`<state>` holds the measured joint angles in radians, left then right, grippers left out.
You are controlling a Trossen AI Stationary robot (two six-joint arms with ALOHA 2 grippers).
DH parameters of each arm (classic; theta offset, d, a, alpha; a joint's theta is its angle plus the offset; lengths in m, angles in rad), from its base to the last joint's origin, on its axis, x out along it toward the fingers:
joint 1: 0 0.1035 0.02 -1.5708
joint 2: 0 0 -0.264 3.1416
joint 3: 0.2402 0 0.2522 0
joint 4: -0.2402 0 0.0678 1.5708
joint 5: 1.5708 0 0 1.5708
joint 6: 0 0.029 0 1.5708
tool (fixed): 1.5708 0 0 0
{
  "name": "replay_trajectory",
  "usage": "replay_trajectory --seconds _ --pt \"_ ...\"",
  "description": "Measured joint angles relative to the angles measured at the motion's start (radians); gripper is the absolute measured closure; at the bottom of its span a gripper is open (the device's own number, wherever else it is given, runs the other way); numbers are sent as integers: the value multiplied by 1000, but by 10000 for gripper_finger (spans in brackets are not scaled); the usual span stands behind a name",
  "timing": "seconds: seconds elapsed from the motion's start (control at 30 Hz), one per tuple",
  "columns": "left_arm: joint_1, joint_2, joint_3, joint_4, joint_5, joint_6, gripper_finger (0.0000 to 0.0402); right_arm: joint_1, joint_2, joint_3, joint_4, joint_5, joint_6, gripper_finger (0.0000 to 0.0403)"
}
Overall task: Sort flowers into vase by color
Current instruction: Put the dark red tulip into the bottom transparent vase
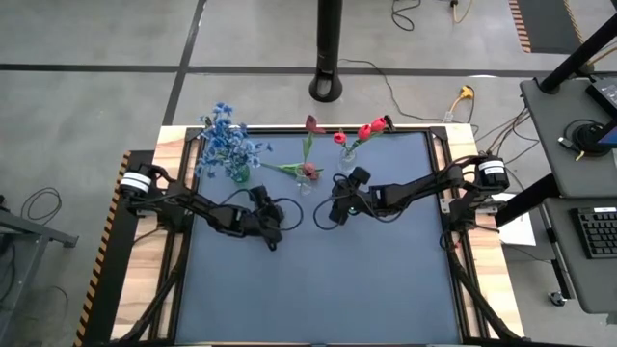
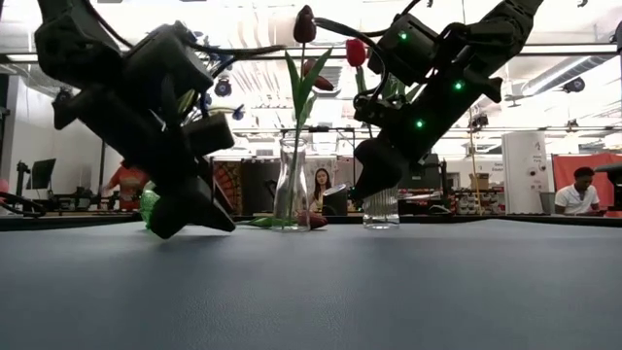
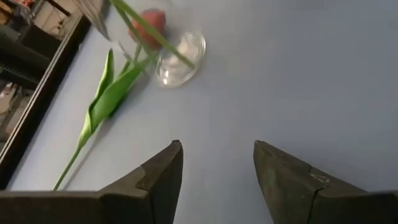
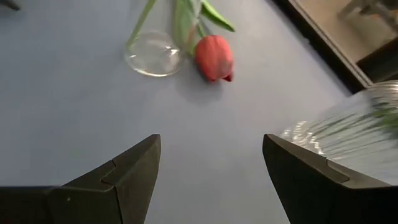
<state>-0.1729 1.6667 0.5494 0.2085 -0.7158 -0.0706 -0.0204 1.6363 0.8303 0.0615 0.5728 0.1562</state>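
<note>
Flowers nearly sorted; one red tulip (image 4: 214, 57) lies on the bench (image 1: 318, 280) beside the middle vase (image 1: 307, 179).
Left gripper (image 3: 217, 168) and right gripper (image 4: 211, 163), both open and empty, hang near that vase, presumably to collect it.

Two black jointed arms (image 1: 217, 214) are wearing white-banded shoulders and looping black cables; green lights are glowing on the right arm (image 2: 442, 73).

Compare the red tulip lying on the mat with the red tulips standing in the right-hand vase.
The lying tulip rests flat on the mat beside the middle vase, stem stretched across the surface; the standing tulips are held up by the right vase, blossoms raised above the rim. The lying tulip is a single stem; the standing ones are several. Both have red buds and green stems.
</note>
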Motion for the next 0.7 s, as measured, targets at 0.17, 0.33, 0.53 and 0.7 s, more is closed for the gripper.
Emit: replay_trajectory --seconds 0.17,0.33,0.53,0.7 --pt "-20 -11 38 -137 -5 -39 222 0 0 -12 4 -55 -2 129" --pt "-30 -12 80 -236 -6 -46 222 1 0 -54 11 -62 -10 129" --pt "-36 -13 132 -358 -17 -51 222 1 0 -124 170 -221 -143 129" --pt "-80 -13 126 -368 -95 -80 222 0 1 -165 342 -231 -267 129"
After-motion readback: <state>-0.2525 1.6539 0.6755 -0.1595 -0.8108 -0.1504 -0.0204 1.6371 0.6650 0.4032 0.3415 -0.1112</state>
